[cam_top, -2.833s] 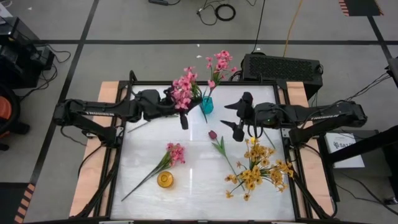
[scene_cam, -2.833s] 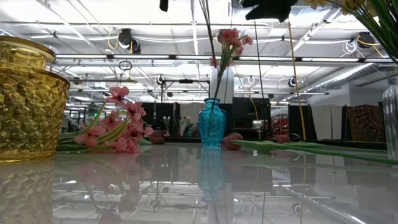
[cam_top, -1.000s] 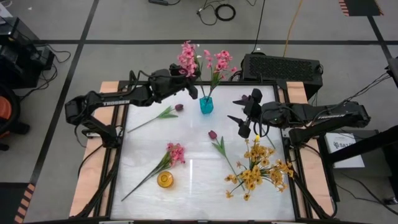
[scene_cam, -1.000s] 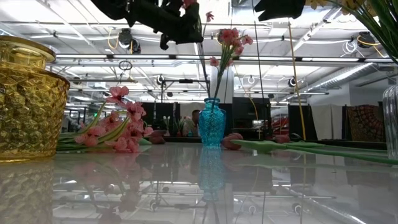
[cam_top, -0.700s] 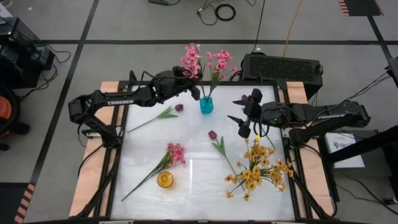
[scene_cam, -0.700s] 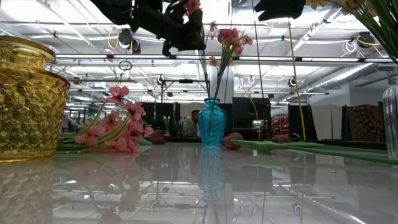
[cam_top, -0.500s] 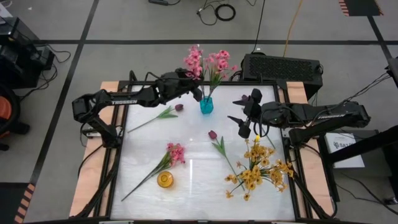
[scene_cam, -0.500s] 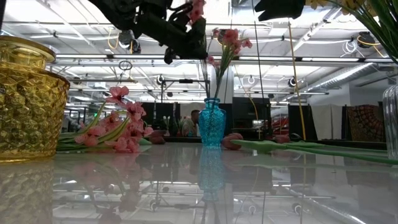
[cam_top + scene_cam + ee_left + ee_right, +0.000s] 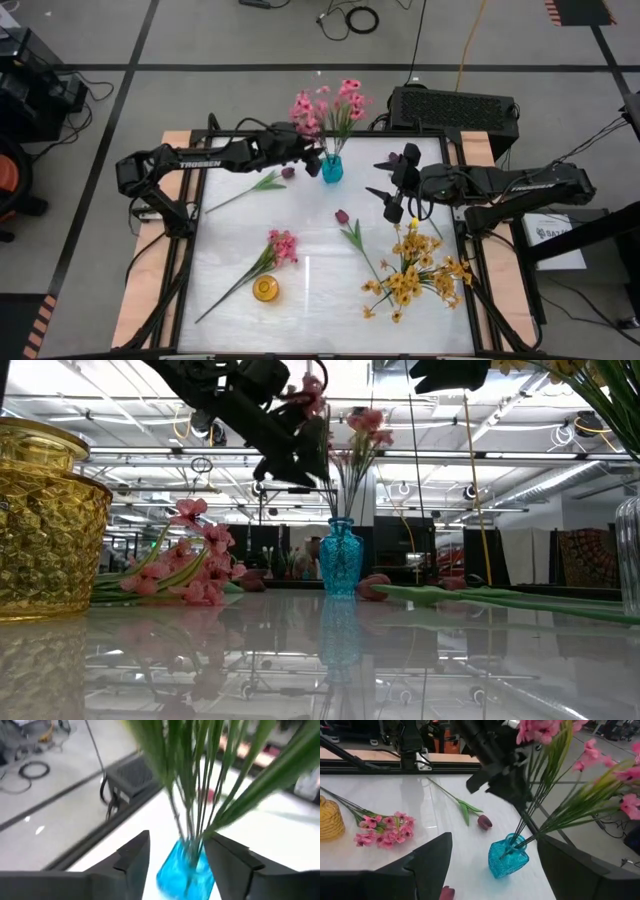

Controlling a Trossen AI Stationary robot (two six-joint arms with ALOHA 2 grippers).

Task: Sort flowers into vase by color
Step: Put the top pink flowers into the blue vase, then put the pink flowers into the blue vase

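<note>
A blue vase (image 9: pixel 332 168) stands at the table's far middle with two pink sprays (image 9: pixel 325 103) upright in its neck. My left gripper (image 9: pixel 177 837) hangs just above the vase (image 9: pixel 182 870), open, one finger on either side of the green stems (image 9: pixel 192 815). My right gripper (image 9: pixel 385 200) waits open to the right of the vase, above the table. On the table lie another pink spray (image 9: pixel 280 247), three dark tulips (image 9: pixel 287 172) (image 9: pixel 342 216) and a heap of yellow flowers (image 9: pixel 415 270).
A yellow vase (image 9: pixel 265 289) stands near the front edge, left of the middle. In the low view the edge of a clear vase (image 9: pixel 628 555) shows at the right. A black box (image 9: pixel 452 108) sits behind the table's far right edge.
My left gripper has sunk toward the blue vase and tipped downward, bringing its pink spray down beside the one in the vase. The spray's stems now stand in the vase's neck, and the fingers have come apart around them.
</note>
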